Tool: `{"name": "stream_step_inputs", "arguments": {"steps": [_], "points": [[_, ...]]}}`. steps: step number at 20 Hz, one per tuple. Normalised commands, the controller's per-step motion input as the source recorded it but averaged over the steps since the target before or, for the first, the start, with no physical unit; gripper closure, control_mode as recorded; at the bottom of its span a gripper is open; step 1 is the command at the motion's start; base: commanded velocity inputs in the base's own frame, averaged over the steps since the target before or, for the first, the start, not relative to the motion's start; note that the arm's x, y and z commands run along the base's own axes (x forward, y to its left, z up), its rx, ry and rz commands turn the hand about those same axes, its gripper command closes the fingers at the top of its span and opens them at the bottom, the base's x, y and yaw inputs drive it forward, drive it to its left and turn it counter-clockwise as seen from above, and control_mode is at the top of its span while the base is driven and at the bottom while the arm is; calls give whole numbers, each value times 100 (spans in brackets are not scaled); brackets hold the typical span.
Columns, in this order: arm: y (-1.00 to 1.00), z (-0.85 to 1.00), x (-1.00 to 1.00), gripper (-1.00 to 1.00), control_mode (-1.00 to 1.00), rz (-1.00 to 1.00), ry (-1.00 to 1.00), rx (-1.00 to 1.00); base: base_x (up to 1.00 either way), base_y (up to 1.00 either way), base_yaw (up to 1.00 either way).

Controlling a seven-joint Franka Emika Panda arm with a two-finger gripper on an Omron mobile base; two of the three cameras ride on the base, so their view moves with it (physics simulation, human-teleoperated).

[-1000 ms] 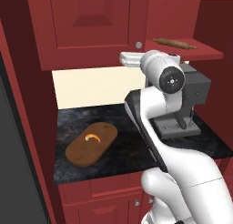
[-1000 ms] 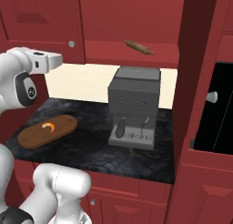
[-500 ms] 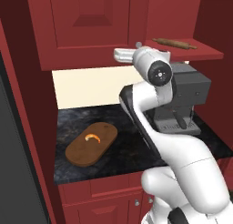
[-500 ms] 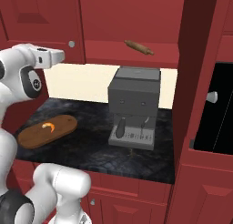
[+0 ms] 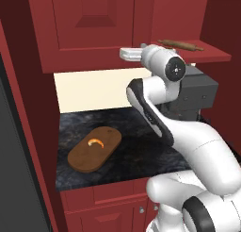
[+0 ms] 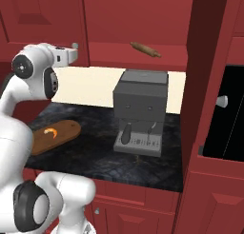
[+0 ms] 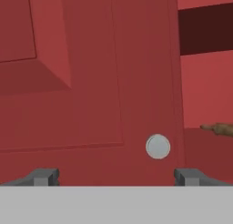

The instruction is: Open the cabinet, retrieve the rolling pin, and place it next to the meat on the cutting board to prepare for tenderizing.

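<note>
Up high: gripper (image 7: 116, 176) raised to lower edge of the cabinet (image 5: 94, 28), jaws spread wide apart, nothing between them. Hand view looks straight at the closed left door; small round silver knob (image 7: 158, 146) sits just above the gap between the fingertips, closer to the one at the picture's right. Left base view: gripper (image 5: 126, 53) pokes out at the door's bottom edge, near where the open shelf begins. Right base view: gripper (image 6: 71, 53) by same spot, knob (image 6: 75, 45) just above it. Right side of cabinet stands open; rolling pin (image 5: 180, 45) lies on the exposed red shelf, well apart from gripper, lying at an angle to the shelf edge. Also seen as rolling pin (image 6: 145, 49) in right base view, and one end of it at the picture's right edge in hand view (image 7: 219, 128). Below, dark marbled counter (image 5: 141, 155) carries the cutting board (image 5: 106, 153) at left; meat (image 5: 96, 142) lies on the board, roughly mid-board. Same pair in right base view: cutting board (image 6: 66, 132), meat (image 6: 50, 131). Grey coffee machine (image 6: 140, 109) stands on counter to the right of the board, under the shelf w/ the pin. Cream backsplash wall (image 6: 95, 88) behind.
</note>
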Motion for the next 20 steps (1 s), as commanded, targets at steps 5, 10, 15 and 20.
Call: {"name": "stream_step_inputs", "arguments": {"steps": [5, 10, 15, 20], "points": [[-25, 0, 26, -100, -100, 7, 0, 0, 0, 0, 0], [-16, 0, 19, -100, -100, 0, 0, 0, 0, 0, 0], [0, 0, 25, -100, -100, -1, 1, 0, 0, 0, 0], [0, 0, 31, -100, -100, 0, 0, 0, 0, 0, 0]]}}
